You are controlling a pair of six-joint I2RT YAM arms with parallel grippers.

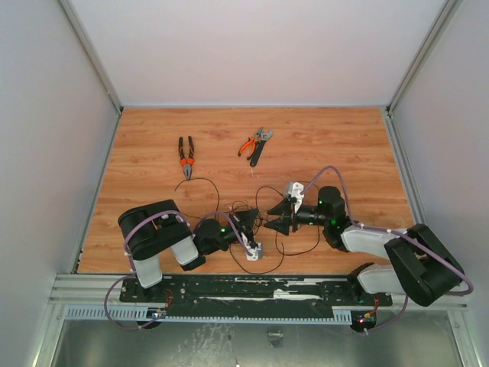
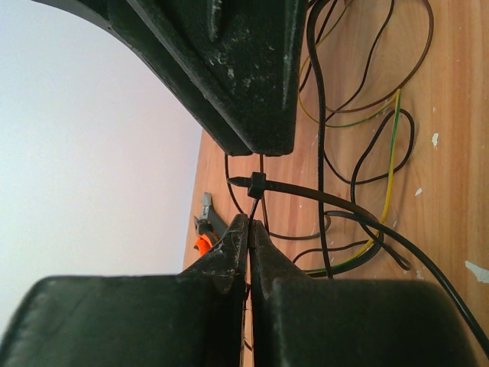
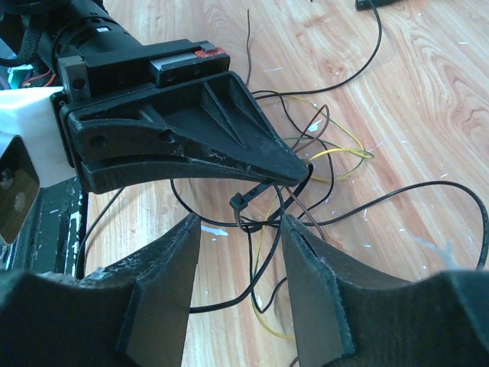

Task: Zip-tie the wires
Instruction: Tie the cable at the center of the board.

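Observation:
The wires (image 3: pixel 397 200) lie in loose black loops, with thin yellow and brown strands, on the wooden table (image 1: pixel 344 145) between the two grippers. In the top view the wires (image 1: pixel 263 191) spread around both. My left gripper (image 2: pixel 250 225) is shut on the strap of the zip tie (image 2: pixel 257 183), whose square head sits just beyond the fingertips; its strap runs off among the wires (image 2: pixel 321 115). My right gripper (image 3: pixel 243 225) is open, its fingers to either side of the zip tie (image 3: pixel 241 201) head without touching it. The left gripper (image 1: pixel 252 223) and right gripper (image 1: pixel 277 216) meet tip to tip.
Orange-handled pliers (image 1: pixel 186 157) lie at the back left of the table. A second orange-handled tool (image 1: pixel 256 144) lies at the back middle. White walls close the table on three sides. The arm bases sit on a rail (image 1: pixel 252 290) along the near edge.

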